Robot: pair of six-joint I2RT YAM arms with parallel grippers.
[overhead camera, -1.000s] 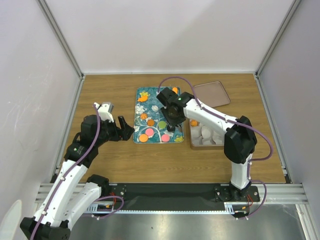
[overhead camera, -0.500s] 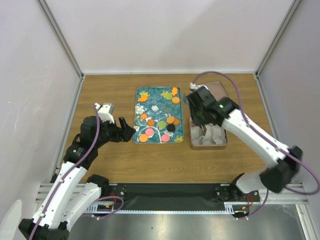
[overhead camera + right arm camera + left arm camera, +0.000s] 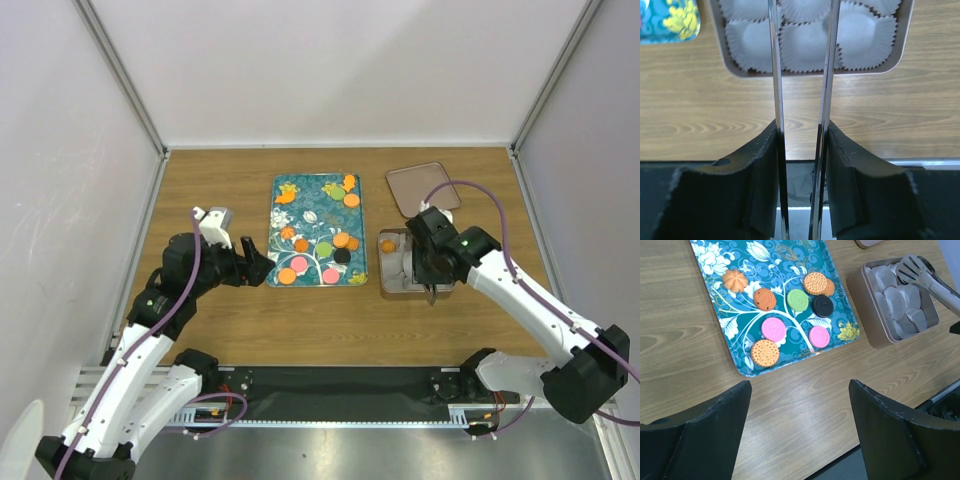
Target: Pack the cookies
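Several cookies, orange (image 3: 765, 352), pink (image 3: 773, 329), green (image 3: 798, 299) and black (image 3: 822, 305), lie on the teal flowered tray (image 3: 300, 205). One orange cookie (image 3: 388, 246) sits in the far left cup of the square tin (image 3: 875, 337). My right gripper (image 3: 432, 272) is over the tin's near side, shut on metal tongs (image 3: 776, 75). The tongs' tips (image 3: 912, 269) hover over the paper cups and hold a black cookie. Left of the tray's near corner, my left gripper (image 3: 252, 265) is open above bare wood with nothing in it.
The tin's flat lid (image 3: 423, 187) lies behind the tin at the back right. White paper cups (image 3: 805, 47) fill the tin. Grey walls close in the table on three sides, and the black base rail runs along the near edge.
My right arm swung with the tongs from over the tray to the tin, then drew back to the tin's near side. The left arm barely moved.
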